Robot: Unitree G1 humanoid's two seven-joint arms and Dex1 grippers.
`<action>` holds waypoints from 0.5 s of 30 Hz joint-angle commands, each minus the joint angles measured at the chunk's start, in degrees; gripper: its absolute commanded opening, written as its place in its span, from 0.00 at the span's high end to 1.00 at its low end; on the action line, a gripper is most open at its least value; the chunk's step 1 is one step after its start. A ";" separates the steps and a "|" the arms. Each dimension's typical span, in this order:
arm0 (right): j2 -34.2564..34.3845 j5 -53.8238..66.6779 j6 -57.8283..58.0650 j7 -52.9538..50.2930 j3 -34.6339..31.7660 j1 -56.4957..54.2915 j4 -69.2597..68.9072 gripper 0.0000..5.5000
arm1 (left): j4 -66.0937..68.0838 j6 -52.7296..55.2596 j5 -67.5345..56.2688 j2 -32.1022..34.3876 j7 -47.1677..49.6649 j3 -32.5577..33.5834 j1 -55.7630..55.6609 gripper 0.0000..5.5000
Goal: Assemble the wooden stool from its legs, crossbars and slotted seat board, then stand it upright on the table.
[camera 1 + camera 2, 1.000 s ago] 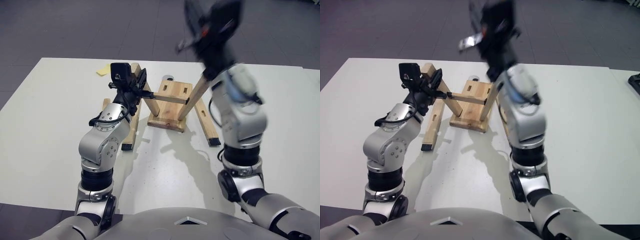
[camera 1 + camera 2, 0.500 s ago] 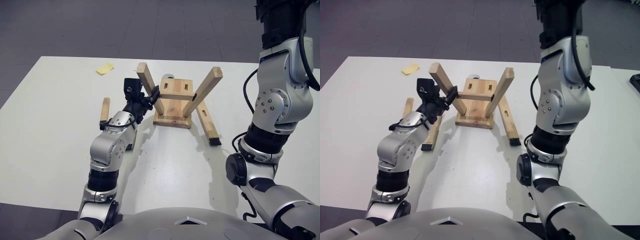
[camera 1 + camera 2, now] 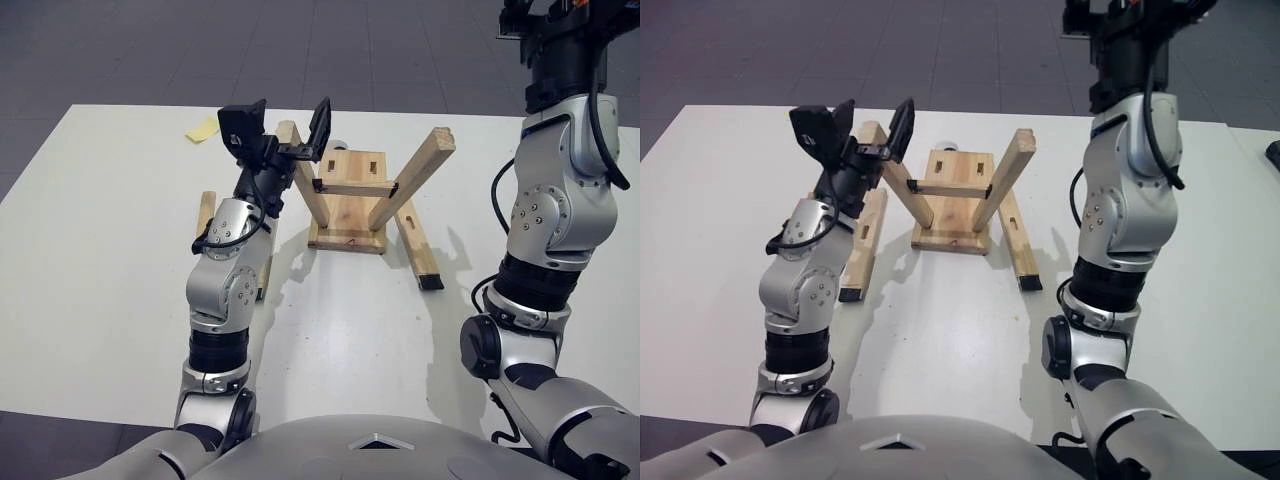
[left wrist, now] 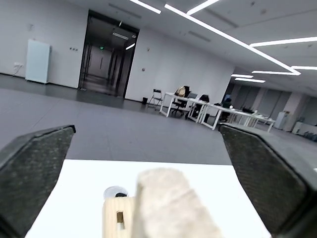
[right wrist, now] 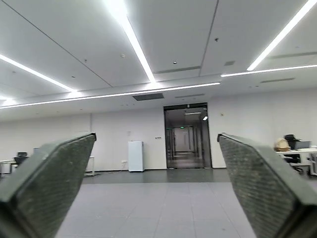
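A yellow paper note point(image 3: 203, 129) lies flat on the white table point(image 3: 90, 250) near its far edge on the left side. A small round grey thing point(image 3: 336, 146), too small to identify, lies near the same edge but more to the middle, well apart from the note. Around the table is a dark grey tiled floor point(image 3: 140, 50), a black object point(image 3: 1272, 153) is cut off by the right border, and the room behind is a big office with long ceiling light strips point(image 4: 213, 27), a dark doorway point(image 4: 106, 62), a tall white cabinet point(image 4: 37, 61) near it and white desks with chairs point(image 4: 198, 105) farther away.
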 commanded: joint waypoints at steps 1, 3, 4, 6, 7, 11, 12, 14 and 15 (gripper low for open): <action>-0.05 -3.13 -0.45 -6.53 -3.78 3.31 2.40 0.04 | -0.83 -6.33 0.53 -0.54 8.81 11.34 -6.64 0.02; -1.41 -6.33 -0.51 -11.92 -7.41 5.08 4.18 0.02 | 1.98 -7.70 2.01 1.18 14.65 17.95 -7.95 0.02; -2.57 -8.53 0.23 -14.70 -9.22 6.79 5.34 0.02 | 4.10 -5.68 4.48 3.01 16.34 18.66 -7.32 0.02; -4.37 -11.73 1.58 -16.99 -11.02 10.63 7.04 0.02 | 7.42 -2.02 10.29 6.19 17.53 16.83 -4.77 0.02; -5.52 -13.85 1.64 -16.73 -10.03 12.89 7.86 0.02 | 8.32 -0.17 12.40 7.52 16.25 14.36 -2.87 0.02; -5.28 -18.61 3.54 -12.53 -0.88 19.47 6.70 0.02 | 6.93 6.92 17.96 9.91 9.38 0.94 3.19 0.02; -3.94 -19.32 3.76 -11.40 2.59 20.39 5.03 0.02 | 5.73 7.36 19.64 9.88 8.49 -2.44 3.90 0.02; -0.14 -19.64 5.36 -9.31 10.22 21.86 0.39 0.02 | 3.64 7.81 21.30 8.55 7.15 -7.37 4.06 0.02; 2.33 -19.45 6.61 -8.21 14.92 22.79 -2.74 0.02 | 3.64 7.98 21.92 7.71 6.56 -9.42 3.66 0.02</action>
